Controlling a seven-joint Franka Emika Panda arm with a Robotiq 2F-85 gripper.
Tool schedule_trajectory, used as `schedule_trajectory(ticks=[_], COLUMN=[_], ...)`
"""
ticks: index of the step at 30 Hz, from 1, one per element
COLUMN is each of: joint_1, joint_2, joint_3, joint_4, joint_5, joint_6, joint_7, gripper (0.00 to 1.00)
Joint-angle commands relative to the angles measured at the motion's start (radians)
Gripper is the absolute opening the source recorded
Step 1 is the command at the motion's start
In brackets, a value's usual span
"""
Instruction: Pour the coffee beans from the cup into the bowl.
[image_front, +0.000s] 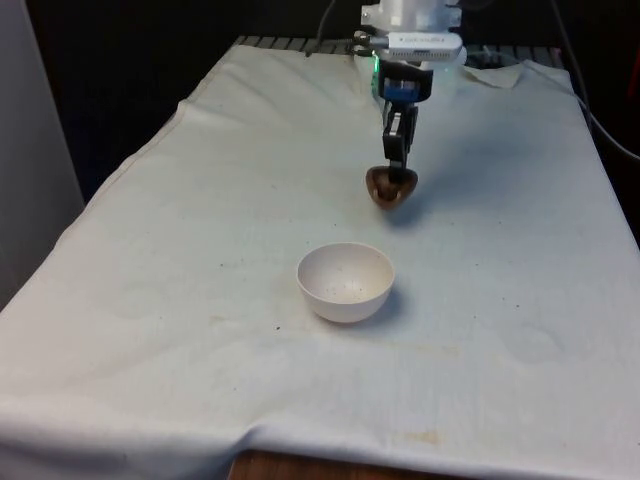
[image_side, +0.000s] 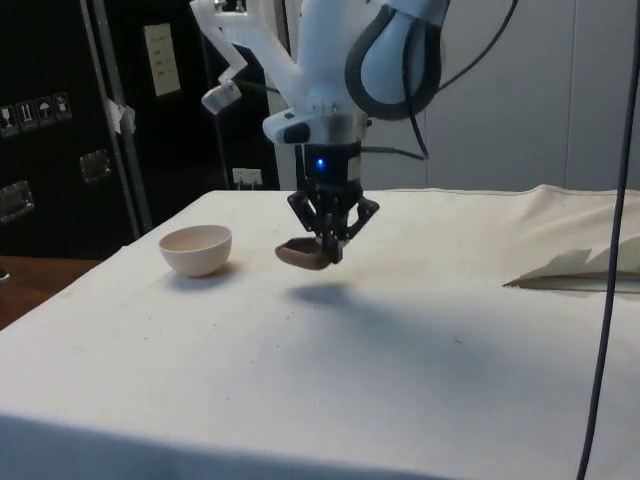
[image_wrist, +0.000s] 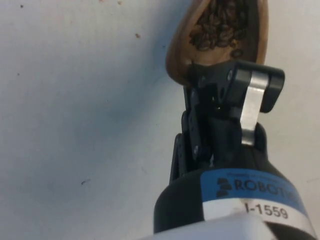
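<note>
one brown cup (image_front: 390, 187) of coffee beans (image_wrist: 220, 27) is the thing to watch, and it sits just above the middle of the front view, a little to that view's right. in the side view it shows near the centre of the frame, hanging clear of the cloth with its shadow lying apart beneath it, so it looks lifted rather than resting. it appears roughly level there, and the wrist view shows beans heaped inside the brown rim with none spilling over.

the black pincer (image_front: 399, 168) is closed on the cup's rim, one finger inside and one outside as far as the wrist view lets me judge.

the pale bowl (image_front: 346, 282) stands in the lower middle of the front view, well apart from the cup and nearer the camera; in the side view it sits left of centre, near the cup but not under it. its inside looks bare apart from a few faint specks, which i cannot tell to be beans.

the bench (image_front: 150, 300) under its white cloth carries a few small stains near the lower edge.

my judgement: the pick-up and lift are done; carrying the cup over the bowl and tipping it are both left, so no pouring has begun.
</note>
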Motion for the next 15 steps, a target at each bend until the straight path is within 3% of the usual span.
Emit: schedule_trajectory(ticks=[1,15], joint_1=[0.000,-0.001], joint_2=[-0.007,0.007], joint_3=[0.002,0.010], joint_4=[0.006,0.163], joint_5=[0.000,0.007], joint_6=[-0.014,-0.157], joint_7=[0.000,-0.007], gripper=[0.00,0.00])
